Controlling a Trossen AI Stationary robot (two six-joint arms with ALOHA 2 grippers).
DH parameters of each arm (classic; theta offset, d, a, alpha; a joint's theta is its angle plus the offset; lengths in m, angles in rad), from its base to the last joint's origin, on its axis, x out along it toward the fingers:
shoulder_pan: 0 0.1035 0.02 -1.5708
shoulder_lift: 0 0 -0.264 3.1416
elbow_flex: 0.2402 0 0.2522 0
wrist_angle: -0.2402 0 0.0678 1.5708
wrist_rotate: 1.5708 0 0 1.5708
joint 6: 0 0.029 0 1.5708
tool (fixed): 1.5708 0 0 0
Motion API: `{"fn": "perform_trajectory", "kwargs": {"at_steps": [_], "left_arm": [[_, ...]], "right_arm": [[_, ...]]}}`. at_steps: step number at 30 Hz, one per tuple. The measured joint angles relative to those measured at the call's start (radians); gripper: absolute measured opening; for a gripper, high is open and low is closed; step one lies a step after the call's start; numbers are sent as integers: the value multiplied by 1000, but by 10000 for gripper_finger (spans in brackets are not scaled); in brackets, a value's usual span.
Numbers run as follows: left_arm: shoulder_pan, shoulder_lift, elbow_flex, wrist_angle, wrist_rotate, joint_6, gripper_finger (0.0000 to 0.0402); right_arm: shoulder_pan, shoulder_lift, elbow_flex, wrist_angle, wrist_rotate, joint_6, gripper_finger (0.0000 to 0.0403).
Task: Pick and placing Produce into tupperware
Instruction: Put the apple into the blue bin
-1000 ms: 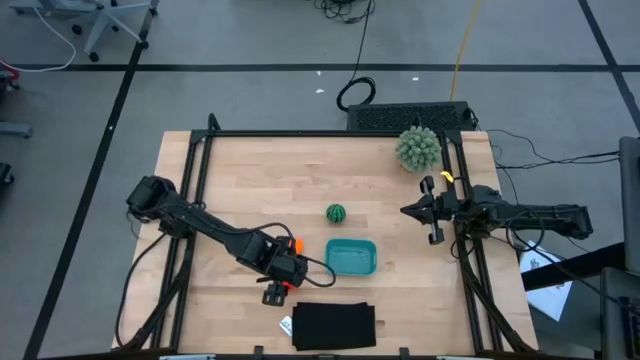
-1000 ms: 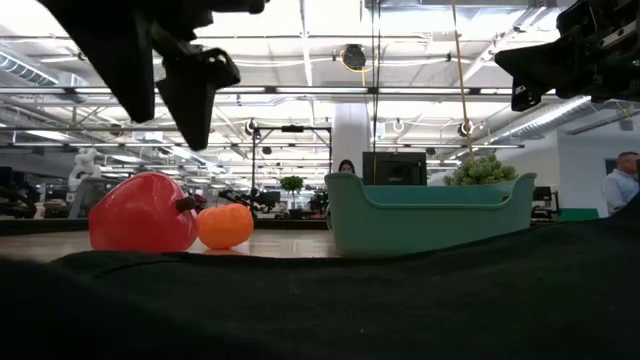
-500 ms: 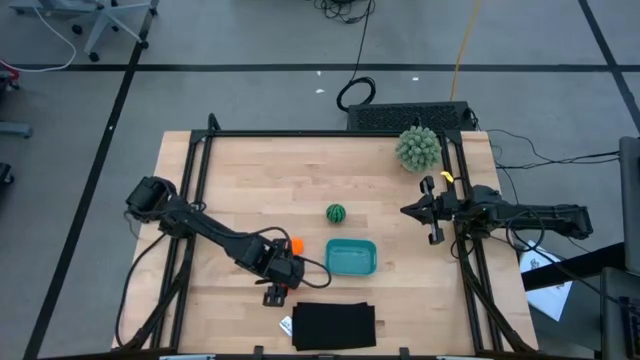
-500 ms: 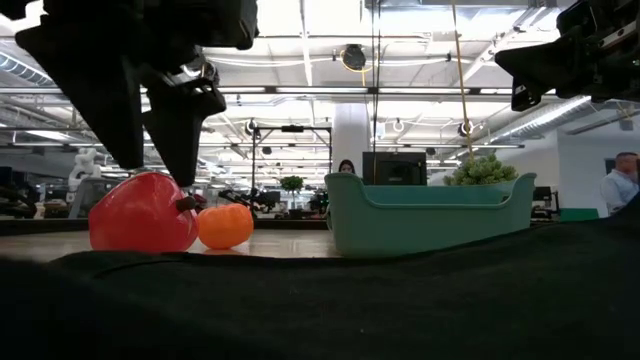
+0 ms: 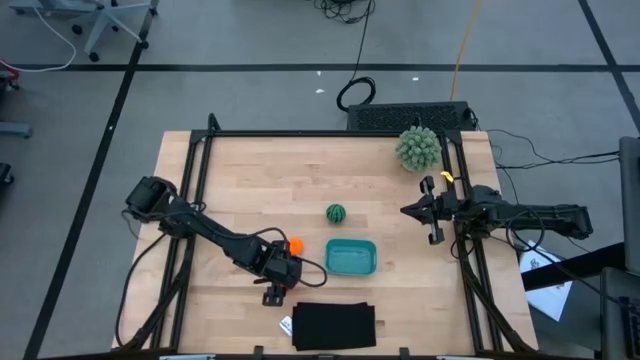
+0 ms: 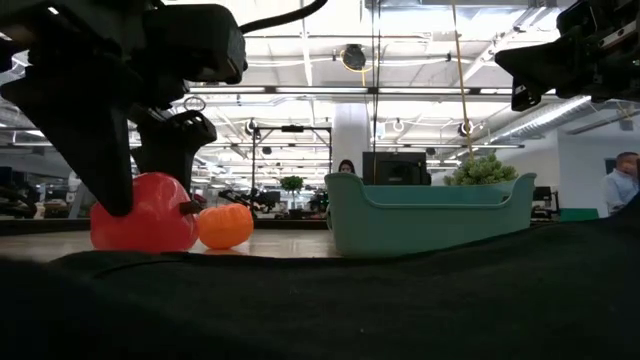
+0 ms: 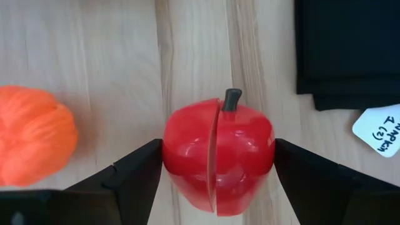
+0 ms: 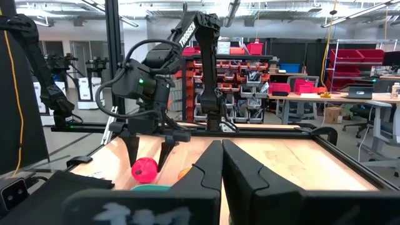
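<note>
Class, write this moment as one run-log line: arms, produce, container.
left gripper: open, straddling red apple-shaped toy | right gripper: shut, parked at table's right edge | teal rectangular plastic container: no produce seen inside

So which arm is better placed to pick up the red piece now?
The left. Its open hand already straddles the red piece, while the right hand, shut, waits at the far table edge.

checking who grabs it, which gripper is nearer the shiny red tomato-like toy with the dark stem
Left. The left gripper straddles the shiny red tomato-like toy, one finger on each side. The right gripper waits shut at the table's right edge, far off.
</note>
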Motion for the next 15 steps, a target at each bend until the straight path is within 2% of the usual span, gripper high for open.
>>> {"fn": "perform_trajectory", "kwargs": {"at_steps": [15], "left_arm": [[0, 0, -1, 3, -8, 21, 296]], "right_arm": [[0, 0, 0, 0, 0, 0, 0]]}}
